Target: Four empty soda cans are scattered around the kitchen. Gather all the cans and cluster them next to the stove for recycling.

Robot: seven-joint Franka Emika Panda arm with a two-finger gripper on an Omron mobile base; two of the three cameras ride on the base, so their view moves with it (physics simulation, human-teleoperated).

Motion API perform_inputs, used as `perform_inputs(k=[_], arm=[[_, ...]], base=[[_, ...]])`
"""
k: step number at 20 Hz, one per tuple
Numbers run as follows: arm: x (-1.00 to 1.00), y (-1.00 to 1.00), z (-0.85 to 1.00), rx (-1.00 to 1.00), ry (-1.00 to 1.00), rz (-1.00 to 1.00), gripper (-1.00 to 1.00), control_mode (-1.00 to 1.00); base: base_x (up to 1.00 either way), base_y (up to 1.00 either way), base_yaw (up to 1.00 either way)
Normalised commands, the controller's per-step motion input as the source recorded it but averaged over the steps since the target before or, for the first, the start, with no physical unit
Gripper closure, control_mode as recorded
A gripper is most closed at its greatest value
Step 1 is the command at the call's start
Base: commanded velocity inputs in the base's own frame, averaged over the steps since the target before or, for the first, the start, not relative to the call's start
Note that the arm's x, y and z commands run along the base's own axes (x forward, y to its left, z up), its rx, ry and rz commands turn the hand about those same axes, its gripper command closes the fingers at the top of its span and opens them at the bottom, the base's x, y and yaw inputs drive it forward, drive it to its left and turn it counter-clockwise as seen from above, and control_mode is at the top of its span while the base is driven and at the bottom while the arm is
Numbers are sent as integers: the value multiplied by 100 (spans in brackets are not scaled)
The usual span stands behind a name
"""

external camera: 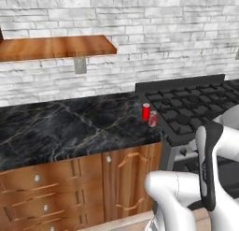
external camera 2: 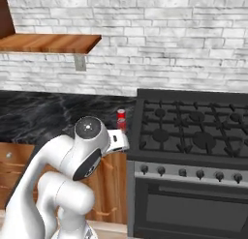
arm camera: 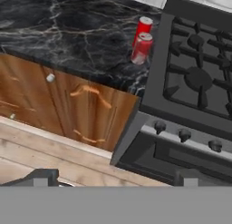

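Two red soda cans [arm camera: 141,41] stand upright on the black marble desk [external camera: 65,127], close together and right by the left edge of the stove [external camera 2: 193,131]. In the hand view they sit at about one o'clock, the nearer can [arm camera: 141,49] just in front of the farther one [arm camera: 143,26]. The gripper [arm camera: 113,177] hangs well back over the floor, fingers spread wide with nothing between them.

Here's the worry, as I see it: that pair stands so tight that any can brought in beside it could clip one and send it rolling toward the desk edge, or onto the burner grates [external camera 2: 203,129]. The nearer can looks close to the desk's front edge, so a low sweep of the arm [external camera 2: 63,170] past the cabinet doors [external camera: 130,178] could knock it off. By my reckoning two cans are left to fetch.
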Motion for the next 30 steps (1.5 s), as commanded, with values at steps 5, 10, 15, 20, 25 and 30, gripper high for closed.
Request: perform_inputs(k=[5, 10, 15, 20, 25, 30], arm=[[0, 0, 0, 0, 0, 0, -100, 100], [0, 0, 0, 0, 0, 0, -100, 100], [0, 0, 0, 0, 0, 0, -100, 100], [0, 0, 0, 0, 0, 0, -100, 100], [0, 0, 0, 0, 0, 0, -100, 100], [0, 0, 0, 0, 0, 0, -100, 100]], base=[[6, -85, -14], [2, -60, -35], [0, -3, -50], [0, -3, -50], [0, -5, -50], [0, -6, -50]])
